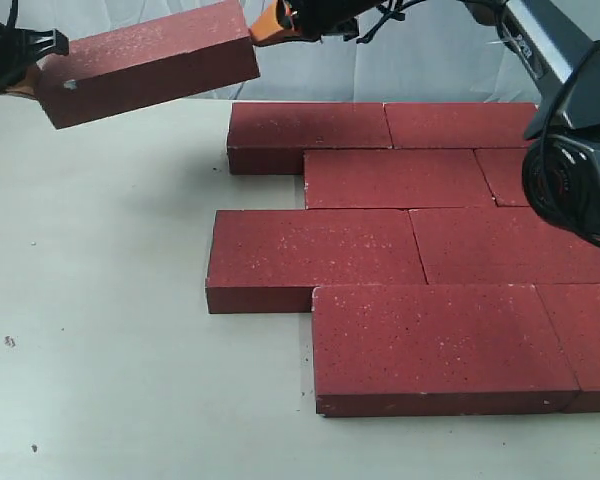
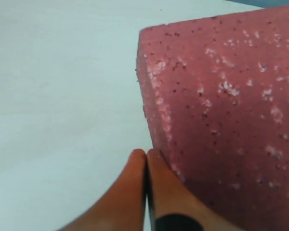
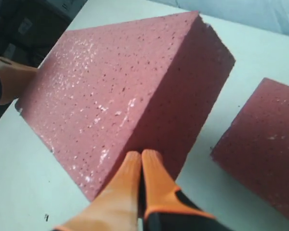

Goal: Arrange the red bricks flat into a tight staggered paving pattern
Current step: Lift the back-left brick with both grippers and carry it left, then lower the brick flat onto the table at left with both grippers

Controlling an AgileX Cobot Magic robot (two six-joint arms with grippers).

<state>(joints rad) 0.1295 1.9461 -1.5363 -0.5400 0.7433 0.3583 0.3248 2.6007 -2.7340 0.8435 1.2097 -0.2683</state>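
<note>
The dark-red rectangular paving brick with white specks (image 1: 145, 65) hangs in the air over the far left of the scene. It is tilted so that its right end sits higher, and a small white chip (image 1: 70, 85) shows near its left end. It touches neither the pale table (image 1: 100, 300) nor the paving.

I hold it by a squeeze, not a grasp. My left end effector (image 1: 28, 85) has its orange fingers pressed flat together with no gap, tips pushed against the brick's left end. My right end effector (image 1: 263, 28) is closed the same way, tips against the opposite end. Neither has anything between its fingers; the brick is pinched between the two arms.

Nearer the camera and to the right lie the eight laid red bricks (image 1: 400, 178). They are flat, in four courses of two as far as the frame shows. Each course is offset from the next, and the joints are tight.

I judge this to be the carry of the last brick, with the placing not yet done. The next move calls for both arms to travel together with even inward pressure. I would level the brick, lower it flat against an edge of the paving in keeping with the stagger, then nudge it tight. If one arm eases off or leads, the brick could slip and drop.
</note>
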